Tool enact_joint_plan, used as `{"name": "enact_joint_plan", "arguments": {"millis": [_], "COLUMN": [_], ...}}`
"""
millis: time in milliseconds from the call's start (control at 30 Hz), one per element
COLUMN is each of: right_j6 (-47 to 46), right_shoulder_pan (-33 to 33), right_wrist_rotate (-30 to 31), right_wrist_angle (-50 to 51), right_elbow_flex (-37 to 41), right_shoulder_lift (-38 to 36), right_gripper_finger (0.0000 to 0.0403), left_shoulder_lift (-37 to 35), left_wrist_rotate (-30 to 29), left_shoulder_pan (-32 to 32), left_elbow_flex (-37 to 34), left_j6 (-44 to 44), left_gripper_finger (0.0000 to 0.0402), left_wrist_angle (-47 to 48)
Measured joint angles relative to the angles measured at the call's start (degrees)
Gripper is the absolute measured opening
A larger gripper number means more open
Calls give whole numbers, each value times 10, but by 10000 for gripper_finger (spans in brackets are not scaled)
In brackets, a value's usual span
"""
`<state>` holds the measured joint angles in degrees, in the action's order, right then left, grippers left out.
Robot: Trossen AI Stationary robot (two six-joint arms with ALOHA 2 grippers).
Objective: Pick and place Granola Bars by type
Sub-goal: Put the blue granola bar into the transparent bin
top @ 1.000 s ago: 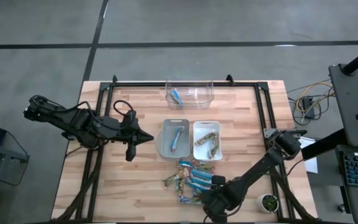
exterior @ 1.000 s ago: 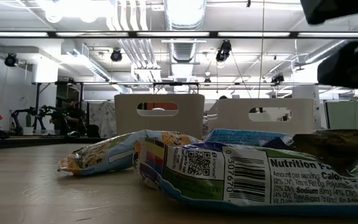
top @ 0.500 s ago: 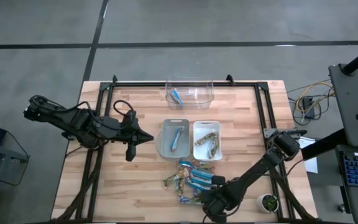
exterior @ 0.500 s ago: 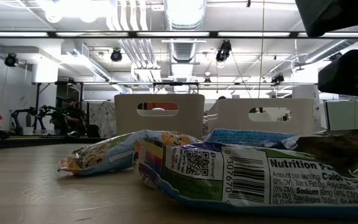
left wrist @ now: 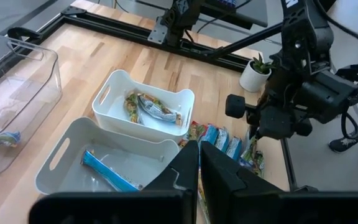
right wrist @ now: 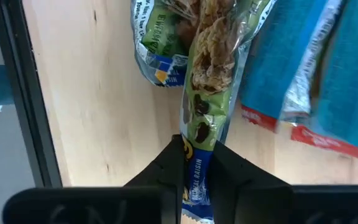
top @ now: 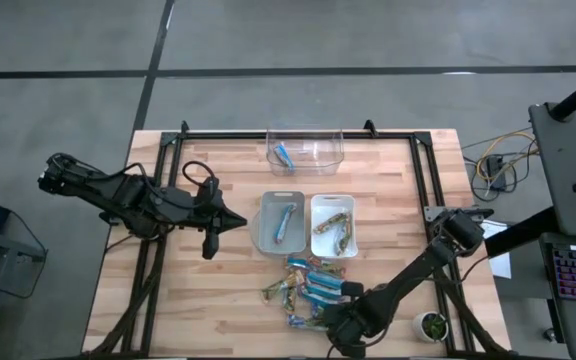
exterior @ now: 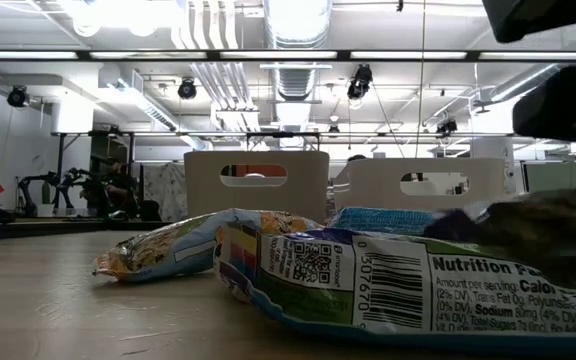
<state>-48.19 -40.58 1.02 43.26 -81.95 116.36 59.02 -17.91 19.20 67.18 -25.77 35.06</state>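
Note:
A pile of granola bars (top: pixel 308 288), blue and green-gold, lies on the wooden table near its front edge. My right gripper (top: pixel 340 318) points down at the pile's near right side, shut on one green-gold bar (right wrist: pixel 211 68). Blue bars (right wrist: pixel 328 81) lie beside it. The grey bin (top: pixel 281 222) holds a blue bar, the white bin (top: pixel 332 224) holds green-gold bars, and the clear bin (top: pixel 305 148) at the back holds a blue bar. My left gripper (top: pixel 240 222) hovers shut left of the grey bin, holding nothing. My right gripper pinches the green-gold bar by one end (right wrist: pixel 199 134) between its two fingers (right wrist: pixel 173 165). The fingers come from above, pointing down, and lie across the bar's width. The rest of the bar stretches away from the fingers, resting on the table and on another green-gold bar (right wrist: pixel 160 56).
A black metal frame (top: pixel 423 180) runs along the table's sides and back. A small potted plant (top: pixel 431 325) stands at the near right corner. Bare wood lies left of the pile and in front of my left gripper (left wrist: pixel 199 149).
In the low view the green-gold bar at the pile's right has shifted and its near end has risen a little; the printed bar in front of it has shifted slightly. Both arms have stayed in place.

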Motion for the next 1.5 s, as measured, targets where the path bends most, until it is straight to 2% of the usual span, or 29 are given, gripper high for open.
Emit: {"name": "enact_joint_plan", "arguments": {"millis": [200, 433, 667, 867, 1167, 1500], "right_j6": [-19, -88, -117, -81, -13, -11], "right_shoulder_pan": [0, 21, 79, 170, 347, 541], "right_wrist_rotate": [0, 9, 67, 96, 96, 23], "right_wrist_angle": [2, -2, -1, -2, -15, -82], "right_elbow_flex": [0, 0, 0, 0, 0, 0], "right_shoulder_lift": [-35, -111, -194, -250, -288, -286], "right_gripper_finger": [38, 38, 38, 38, 38, 38], "left_shoulder_lift": [0, 0, 0, 0, 0, 0], "left_wrist_rotate": [0, 0, 0, 0, -7, -17], "left_shoulder_pan": [0, 0, 0, 0, 0, 0], "left_elbow_flex": [0, 0, 0, 0, 0, 0], "left_j6": [0, 0, 2, 4, 4, 3], "left_gripper_finger": [0, 0, 0, 0, 0, 0], "left_wrist_angle": [1, 1, 2, 3, 1, 1]}}
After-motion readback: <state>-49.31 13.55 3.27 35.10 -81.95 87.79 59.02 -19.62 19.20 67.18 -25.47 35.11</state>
